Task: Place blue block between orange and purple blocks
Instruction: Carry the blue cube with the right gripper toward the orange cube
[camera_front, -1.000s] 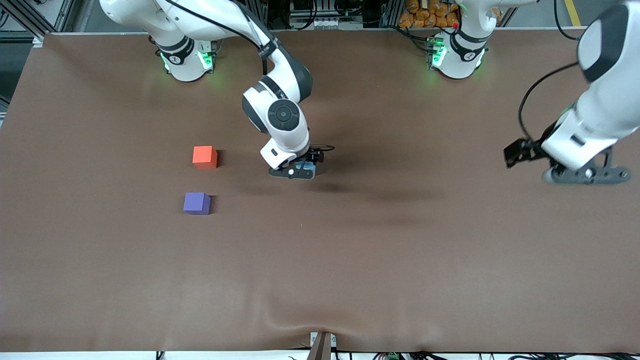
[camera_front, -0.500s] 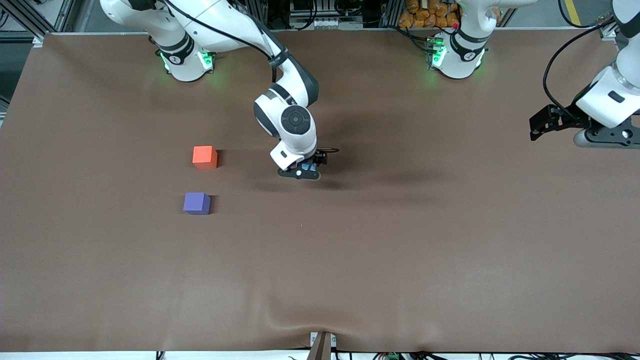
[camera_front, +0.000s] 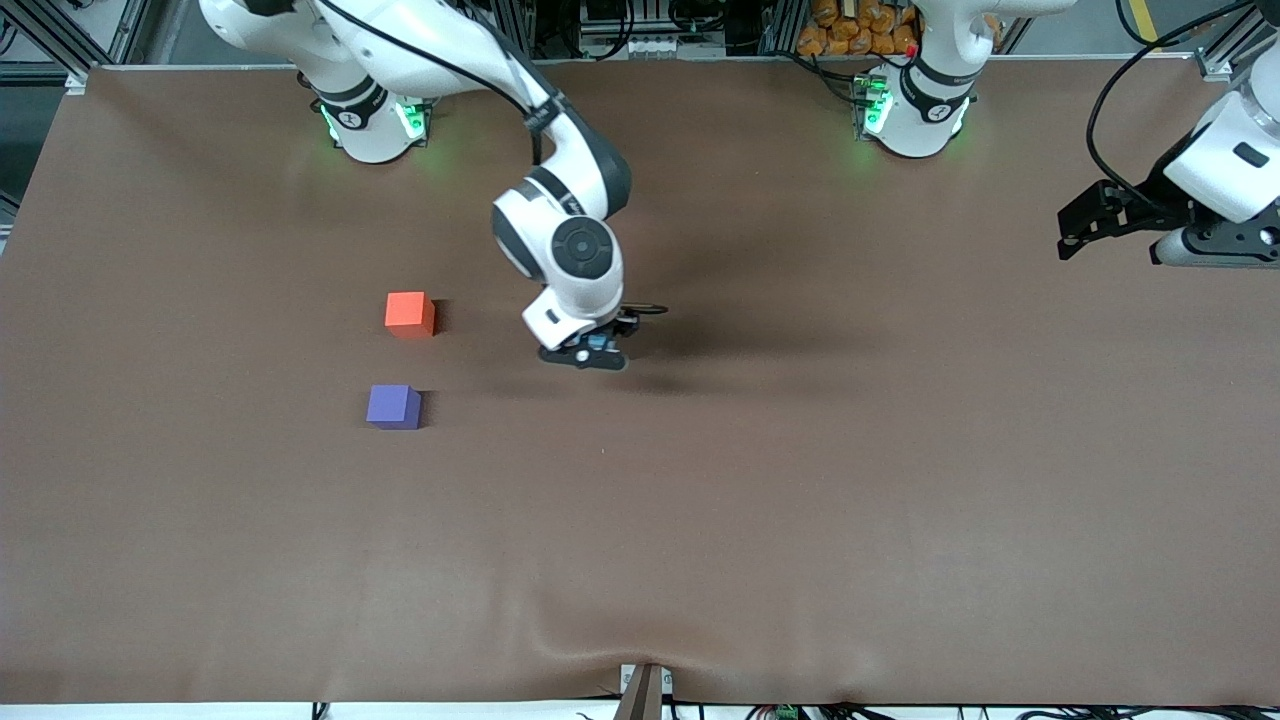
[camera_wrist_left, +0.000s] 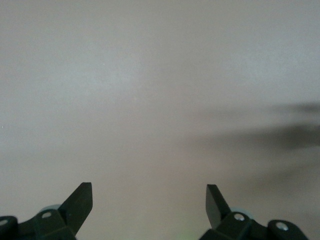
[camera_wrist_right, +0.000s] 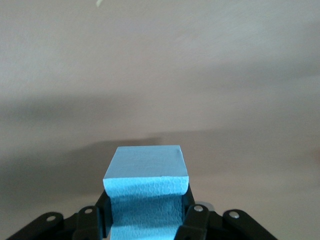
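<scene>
Purple block (camera_front: 393, 406) sits nearest the front camera on the brown counter (camera_front: 700, 520), toward the right arm's end. Just farther from that camera, with a clear gap of bare counter between them, sits the orange block (camera_front: 409, 313).

Over the middle of the counter, well apart from both cubes, hangs the right gripper (camera_front: 585, 354) with its fingers pressed against two sides of the blue block (camera_front: 597, 341). The right wrist view shows that sky-blue cube (camera_wrist_right: 146, 192) gripped between the fingers (camera_wrist_right: 194, 222), its top face free and its shadow cast on the counter below.

Farther still, over the edge at the left arm's end of the counter, the left gripper (camera_front: 1210, 245) waits in the air. The left wrist view shows its fingers (camera_wrist_left: 80, 202) spread wide with nothing between them.
</scene>
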